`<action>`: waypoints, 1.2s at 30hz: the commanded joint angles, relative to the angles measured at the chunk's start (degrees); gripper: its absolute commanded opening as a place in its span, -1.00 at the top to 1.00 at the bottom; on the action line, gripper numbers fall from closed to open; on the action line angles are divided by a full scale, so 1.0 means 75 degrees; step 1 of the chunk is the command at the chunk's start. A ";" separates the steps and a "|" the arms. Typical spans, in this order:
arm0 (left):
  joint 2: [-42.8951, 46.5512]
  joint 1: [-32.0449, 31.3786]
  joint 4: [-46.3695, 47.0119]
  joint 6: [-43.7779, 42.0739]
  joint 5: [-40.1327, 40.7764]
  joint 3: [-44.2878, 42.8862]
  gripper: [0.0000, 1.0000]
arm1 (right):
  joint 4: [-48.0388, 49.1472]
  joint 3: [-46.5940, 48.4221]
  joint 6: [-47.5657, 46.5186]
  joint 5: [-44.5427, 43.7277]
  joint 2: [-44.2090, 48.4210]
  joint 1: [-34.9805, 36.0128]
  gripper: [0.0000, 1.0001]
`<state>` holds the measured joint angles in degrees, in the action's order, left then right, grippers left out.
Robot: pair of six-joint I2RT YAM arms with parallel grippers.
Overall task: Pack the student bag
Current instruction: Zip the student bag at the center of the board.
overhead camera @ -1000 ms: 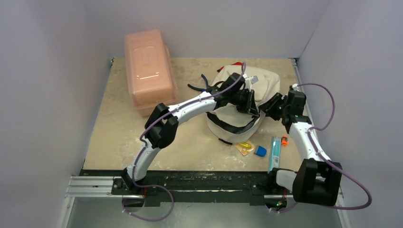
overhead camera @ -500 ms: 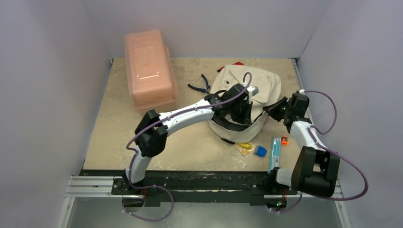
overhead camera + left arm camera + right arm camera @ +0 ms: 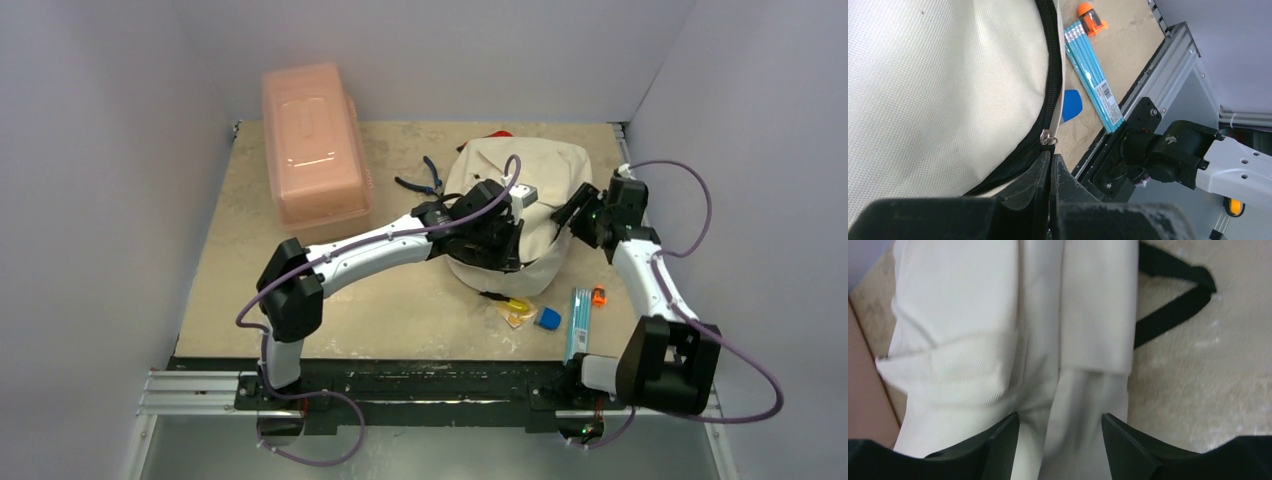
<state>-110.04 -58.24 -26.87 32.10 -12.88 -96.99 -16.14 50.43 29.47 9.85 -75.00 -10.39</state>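
Left arm's elbow has drawn back toward the near-left since the earlier view, and the student bag [image 3: 545, 180] now lies more bunched, right of centre on the worktop [image 3: 400, 310]. Left end effector [image 3: 1050, 159] is pressed closed, its tips at the bag's zipper slider [image 3: 1048, 137]; whether the slider is pinched cannot be told. Right end effector [image 3: 1060, 417] stands wide, cream fabric between its fingers. Blue pencils [image 3: 577, 320] lie near the bag's near edge
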 commanded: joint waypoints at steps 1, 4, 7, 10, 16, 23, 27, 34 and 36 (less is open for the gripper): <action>0.0025 -0.0028 0.0254 -0.0228 -0.0555 -0.0562 1.00 | -0.1287 -0.0743 -0.0193 -0.0218 0.1442 0.0330 -0.32; -0.0029 -0.0038 0.0290 -0.0193 -0.0782 -0.0603 1.00 | -0.1280 -0.1364 0.0357 0.0566 0.2384 0.0474 -0.34; -0.0129 -0.0061 0.0326 -0.0132 -0.1016 -0.0668 1.00 | -0.1007 -0.1812 0.1120 0.0884 0.2870 0.0853 -0.32; -0.0197 -0.0109 0.0226 -0.0121 -0.1016 -0.0741 1.00 | -0.0391 -0.2330 0.1711 0.0863 0.2985 0.0929 -0.06; 0.0285 0.0018 -0.0352 -0.0283 0.0204 0.0149 1.00 | -0.0353 -0.2167 0.2172 -0.0255 0.3279 0.0534 1.00; 0.1563 0.1196 -0.0217 -0.0417 0.2078 0.2552 1.00 | -0.0666 -0.1739 0.0808 0.0629 0.2953 -0.1504 1.00; 0.1752 0.1483 -0.0050 -0.0769 0.1950 0.2694 1.00 | -0.0532 -0.1608 0.0006 0.0855 0.2877 -0.1633 1.00; 0.1508 0.1063 0.0449 -0.0489 -0.0039 0.1872 1.00 | -0.2222 -0.0609 -0.0164 -0.0575 0.3311 0.0510 -0.20; 0.1478 0.0943 0.0308 -0.0457 -0.0083 0.1630 1.00 | -0.2609 -0.0307 0.0167 -0.1024 0.3774 0.1231 -0.34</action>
<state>-99.63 -49.19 -25.45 29.32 -8.97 -79.20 -29.69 41.89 29.80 10.46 -53.28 -9.52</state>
